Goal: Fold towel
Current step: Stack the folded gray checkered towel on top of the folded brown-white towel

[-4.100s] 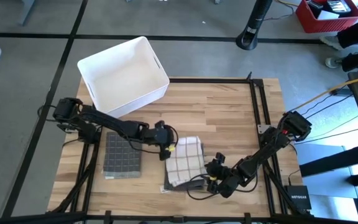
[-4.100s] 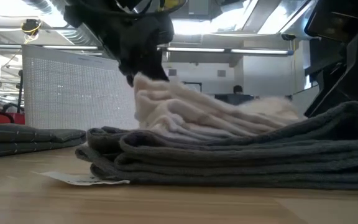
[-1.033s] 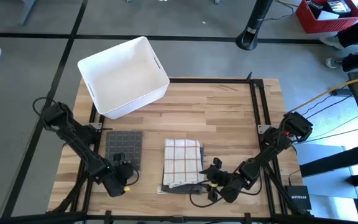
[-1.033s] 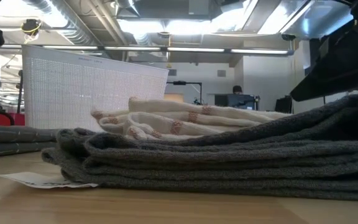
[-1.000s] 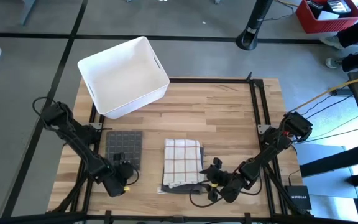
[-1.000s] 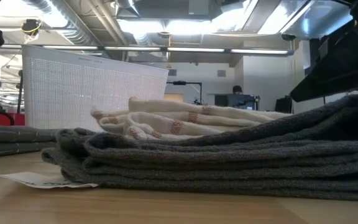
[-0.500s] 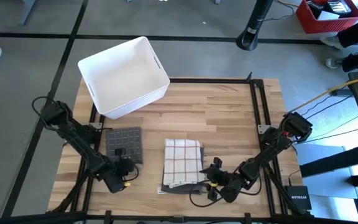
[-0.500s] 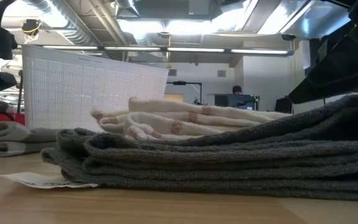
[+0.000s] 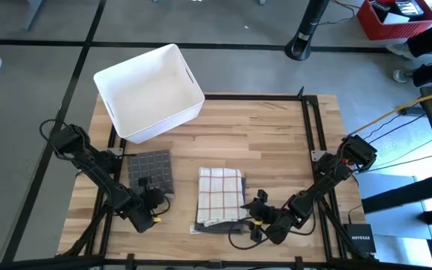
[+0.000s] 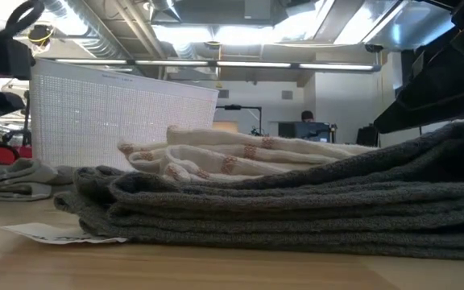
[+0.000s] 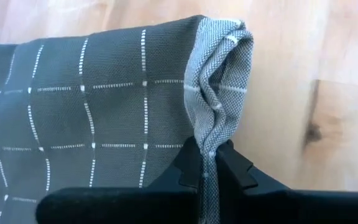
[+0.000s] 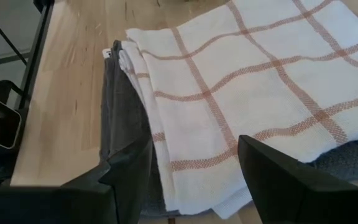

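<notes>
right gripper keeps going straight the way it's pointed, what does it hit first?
Most likely the white checked towel. The right gripper is open, aimed at that towel's near edge where it lies on the grey towel. Depth is unclear; the lower finger may catch the grey one first.

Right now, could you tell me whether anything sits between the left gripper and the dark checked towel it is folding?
Nothing visible does: the left gripper already has its jaws pinched on an edge of the dark checked towel, which is bunched up above them. The white checked towel lies apart.

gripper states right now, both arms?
Left gripper: shut on the edge of the grey checked towel.
Right gripper: open, holding nothing, beside the white checked towel.
</notes>
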